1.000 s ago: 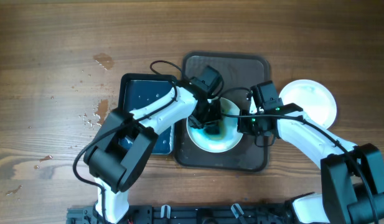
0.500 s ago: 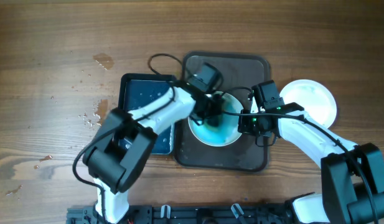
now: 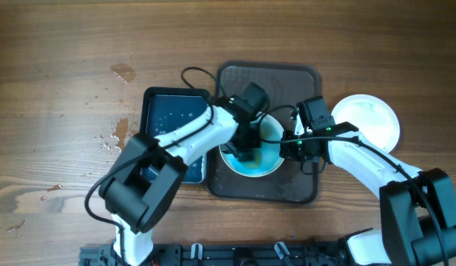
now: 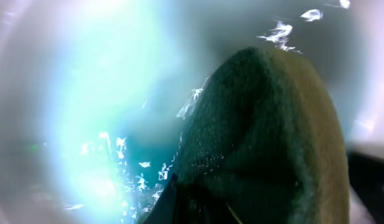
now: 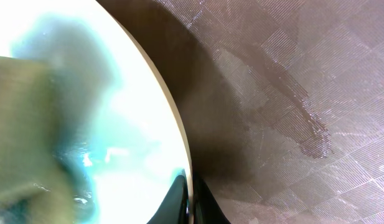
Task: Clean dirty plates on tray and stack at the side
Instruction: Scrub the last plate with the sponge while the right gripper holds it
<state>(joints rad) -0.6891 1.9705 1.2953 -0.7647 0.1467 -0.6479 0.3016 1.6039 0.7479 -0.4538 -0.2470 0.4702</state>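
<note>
Left gripper (image 3: 244, 145) clenches the sponge (image 4: 266, 137) on the turquoise-smeared dirty plate (image 3: 269, 158) at the centre of the tray (image 3: 287, 77), my right gripper (image 5: 193, 200) pinches its 3 o'clock rim, and with the clean stack (image 3: 372, 122) at the tray's 3 o'clock, I judge only this one remains.

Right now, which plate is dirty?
The plate on the brown tray, smeared turquoise; the other plate, on the table right of it, is plain white.
</note>
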